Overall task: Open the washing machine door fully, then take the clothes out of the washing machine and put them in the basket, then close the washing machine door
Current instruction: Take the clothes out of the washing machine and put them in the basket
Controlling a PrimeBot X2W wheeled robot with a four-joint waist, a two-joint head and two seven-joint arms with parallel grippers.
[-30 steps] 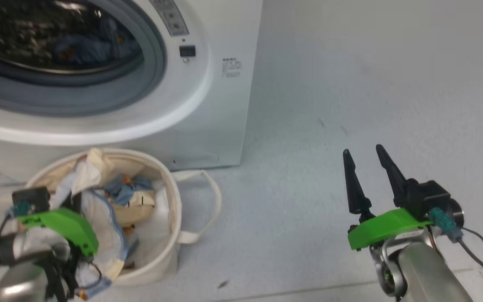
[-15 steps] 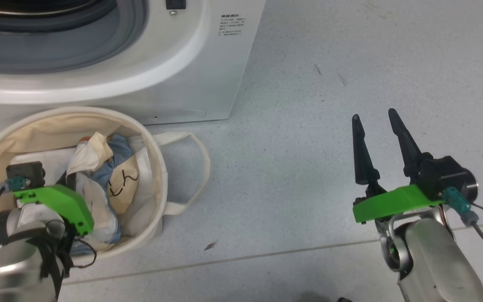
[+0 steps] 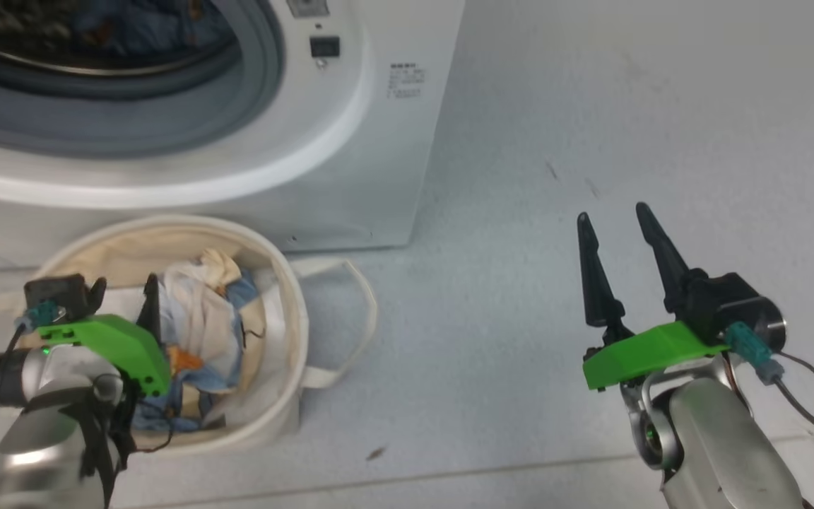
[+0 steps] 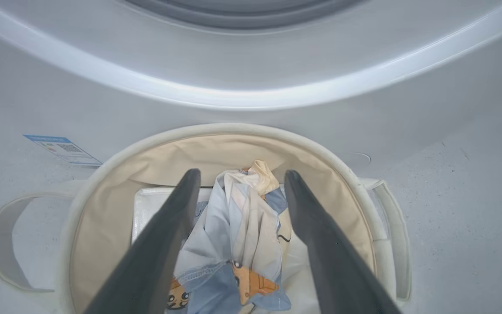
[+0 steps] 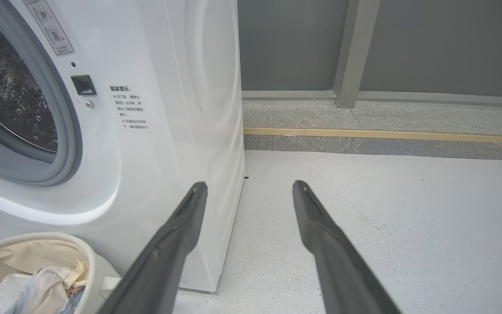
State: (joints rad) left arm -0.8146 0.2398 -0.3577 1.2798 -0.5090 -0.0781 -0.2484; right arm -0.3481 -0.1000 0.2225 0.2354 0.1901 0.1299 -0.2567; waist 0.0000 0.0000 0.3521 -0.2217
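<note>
washing machine point(image 3: 379, 155) cropped, label point(image 3: 405, 79) illegible

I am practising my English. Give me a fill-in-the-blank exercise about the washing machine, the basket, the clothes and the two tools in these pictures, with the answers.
1. The left tool is above the basket with its jaws ____.
2. The clothes lie ____ the basket.
3. The basket stands in ____ of the washing machine.
4. The right tool holds ____.
Missing words: open; inside; front; nothing.
</note>
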